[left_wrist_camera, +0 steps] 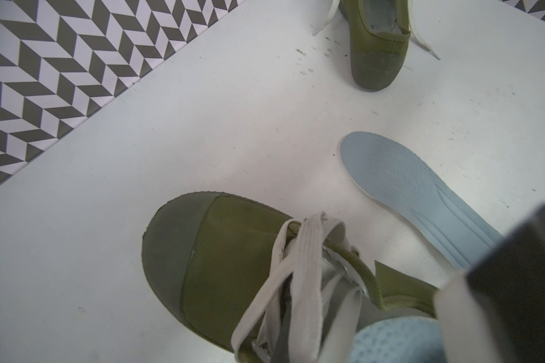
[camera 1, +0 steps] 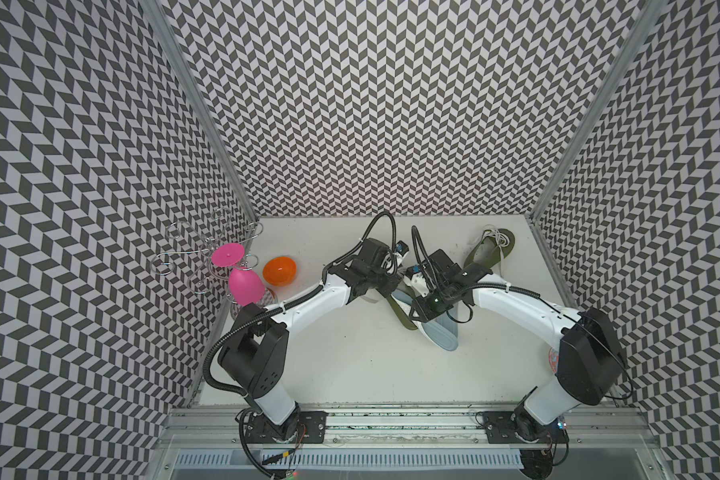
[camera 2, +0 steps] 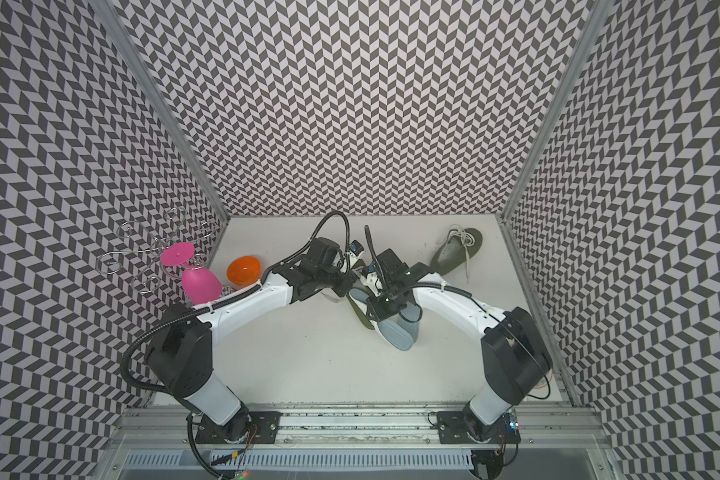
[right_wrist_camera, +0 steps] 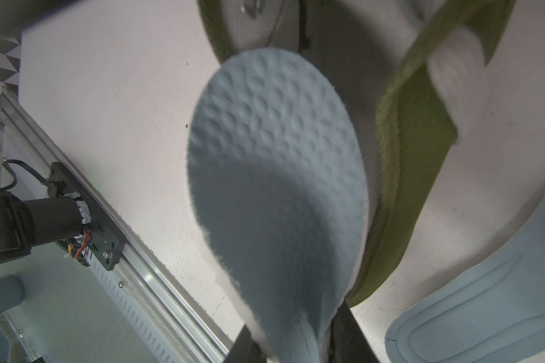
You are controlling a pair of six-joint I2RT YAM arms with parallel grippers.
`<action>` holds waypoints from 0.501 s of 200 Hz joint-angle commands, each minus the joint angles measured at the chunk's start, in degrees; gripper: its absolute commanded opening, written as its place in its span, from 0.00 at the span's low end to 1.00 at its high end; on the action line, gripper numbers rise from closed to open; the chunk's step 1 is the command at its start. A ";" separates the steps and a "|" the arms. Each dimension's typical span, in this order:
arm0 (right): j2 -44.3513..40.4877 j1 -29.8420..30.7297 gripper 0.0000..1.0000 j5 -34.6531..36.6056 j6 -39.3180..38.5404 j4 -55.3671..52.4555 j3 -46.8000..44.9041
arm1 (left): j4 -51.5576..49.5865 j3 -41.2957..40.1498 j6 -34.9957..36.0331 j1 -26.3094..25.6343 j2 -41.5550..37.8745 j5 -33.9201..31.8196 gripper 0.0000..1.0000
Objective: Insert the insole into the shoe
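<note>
Right wrist view: the right jaws are clamped on the middle of the insole (right_wrist_camera: pixel 274 176), its toe end just at the mouth of the shoe (left_wrist_camera: pixel 221 261), and the left jaws are shut, seemingly on the shoe's rim. I'd slide it in low toward the toe cap so the front doesn't curl. 1 spare insole (left_wrist_camera: pixel 400 188) sits just beside, but the desk (camera 1: pixel 350 353) toward the robot is open.

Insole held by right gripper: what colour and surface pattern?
Pale blue insole, dimpled all over the forefoot; clearest in the right wrist view.
</note>
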 commanded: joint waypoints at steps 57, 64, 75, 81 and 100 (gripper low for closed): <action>2.01 -1.42 0.30 4.64 1.67 -0.28 2.21 | 2.27 1.22 -1.22 -1.39 -4.57 3.76 0.05; 2.21 -1.42 0.30 5.02 2.01 -0.10 2.26 | 1.98 1.32 -1.72 -1.37 -4.64 4.36 0.05; 2.32 -1.41 0.30 6.24 2.76 0.32 2.52 | 1.53 1.41 -2.36 -1.42 -4.68 6.09 0.05; 2.37 -1.38 0.30 6.67 3.03 0.53 2.80 | 1.49 1.32 -2.72 -1.44 -4.78 6.85 0.05; 2.91 -1.33 0.30 8.46 2.98 0.54 4.31 | 1.61 0.71 -2.82 -1.44 -4.94 7.73 0.05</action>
